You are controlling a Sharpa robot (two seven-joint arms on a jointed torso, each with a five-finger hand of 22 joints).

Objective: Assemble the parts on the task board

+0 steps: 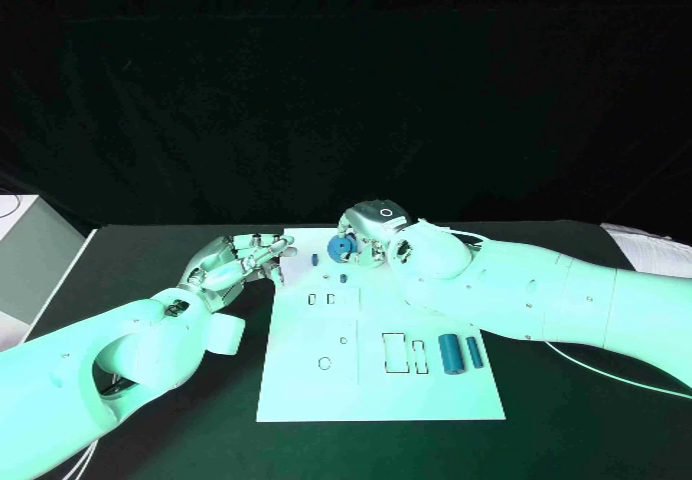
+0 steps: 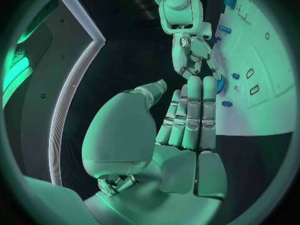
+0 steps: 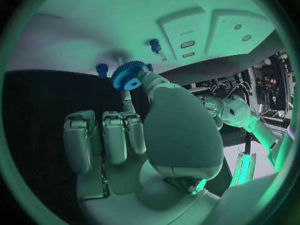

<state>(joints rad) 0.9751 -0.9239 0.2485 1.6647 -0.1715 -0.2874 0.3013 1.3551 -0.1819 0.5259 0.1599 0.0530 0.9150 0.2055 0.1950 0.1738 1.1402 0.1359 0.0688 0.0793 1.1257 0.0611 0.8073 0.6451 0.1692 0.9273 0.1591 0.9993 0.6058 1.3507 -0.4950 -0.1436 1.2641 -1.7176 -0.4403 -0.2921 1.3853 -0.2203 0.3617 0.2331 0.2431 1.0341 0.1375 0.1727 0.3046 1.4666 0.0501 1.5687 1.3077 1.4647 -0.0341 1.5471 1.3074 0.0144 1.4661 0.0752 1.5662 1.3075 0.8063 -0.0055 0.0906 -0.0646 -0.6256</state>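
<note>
- While the right hand [image 1: 378, 236] hangs over the far end of the task board [image 1: 378, 385], thumb and a finger pinch a blue gear [image 1: 342, 247]; the other fingers lie side by side.
- Left hand [image 1: 238, 258] hovers above the board's far left edge, fingers pressed together and straight, holding nothing.
- Two blue cylinders [image 1: 460, 353] lie side by side on the board's near right part.
- Small blue pegs [image 3: 155, 45] stand near the gear.

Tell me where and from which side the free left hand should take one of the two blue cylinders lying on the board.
This is a judgement. Grip a blue cylinder across its round middle, coming straight down from above. The pair lie flat and close side by side near the task board's right edge, so take the outer one first. The left hand holds nothing; the right hand pinches a blue gear.
</note>
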